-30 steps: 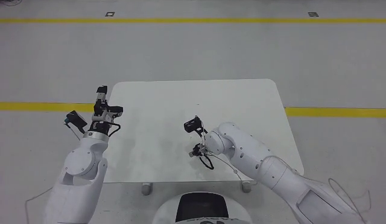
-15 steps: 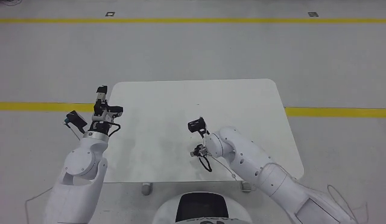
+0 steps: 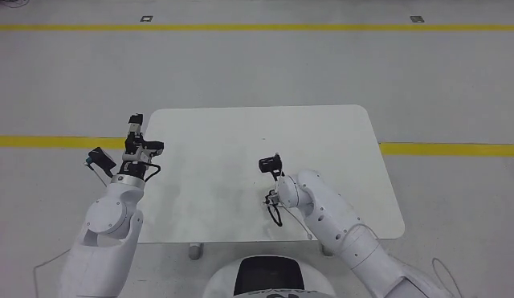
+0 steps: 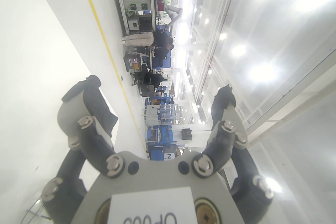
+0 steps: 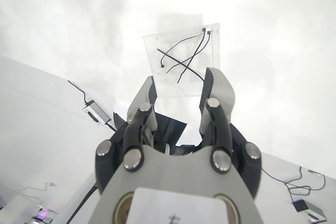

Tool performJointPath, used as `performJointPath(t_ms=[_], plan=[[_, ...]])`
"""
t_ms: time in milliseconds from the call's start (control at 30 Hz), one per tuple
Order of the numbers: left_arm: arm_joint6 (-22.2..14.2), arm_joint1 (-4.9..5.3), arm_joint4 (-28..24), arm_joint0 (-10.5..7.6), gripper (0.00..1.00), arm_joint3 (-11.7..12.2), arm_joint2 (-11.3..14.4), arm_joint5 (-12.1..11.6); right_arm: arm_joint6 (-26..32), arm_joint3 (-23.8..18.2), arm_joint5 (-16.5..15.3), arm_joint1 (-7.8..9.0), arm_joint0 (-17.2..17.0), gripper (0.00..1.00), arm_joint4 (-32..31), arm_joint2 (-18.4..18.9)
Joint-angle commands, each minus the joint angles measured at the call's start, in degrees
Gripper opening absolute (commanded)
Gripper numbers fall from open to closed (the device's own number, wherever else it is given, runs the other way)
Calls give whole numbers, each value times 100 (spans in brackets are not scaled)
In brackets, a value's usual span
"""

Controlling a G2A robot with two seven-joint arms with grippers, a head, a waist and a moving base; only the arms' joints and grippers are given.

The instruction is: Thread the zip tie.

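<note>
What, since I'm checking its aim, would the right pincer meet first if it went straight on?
Probably the clear plate on the table, with black zip ties on it: the open right pincer points at its near edge. Depth is unclear.

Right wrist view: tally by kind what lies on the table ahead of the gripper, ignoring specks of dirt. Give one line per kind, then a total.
Black zip ties: 4, as far as the crossing strands let me count
Clear tray: 1, with the ties lying in it
Total: 5
</note>
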Motion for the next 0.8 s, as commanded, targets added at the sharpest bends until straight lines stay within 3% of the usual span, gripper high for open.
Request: performJointPath(t_ms=[0, 267, 533, 767], plan=[[0, 0, 0, 0, 100, 0, 0, 0, 9, 92, 0, -75, -3, 34, -57, 60], [0, 0, 0, 0, 100, 0, 0, 0, -71, 611, 0, -390, 87, 34, -258, 228], [0, 0, 0, 0, 100, 0, 0, 0, -84, 1139, 0, -733, 220, 25, -585, 386], [0, 0, 0, 0, 100, 0, 0, 0, -71, 1520, 0, -1008, 277, 24, -901, 612]])
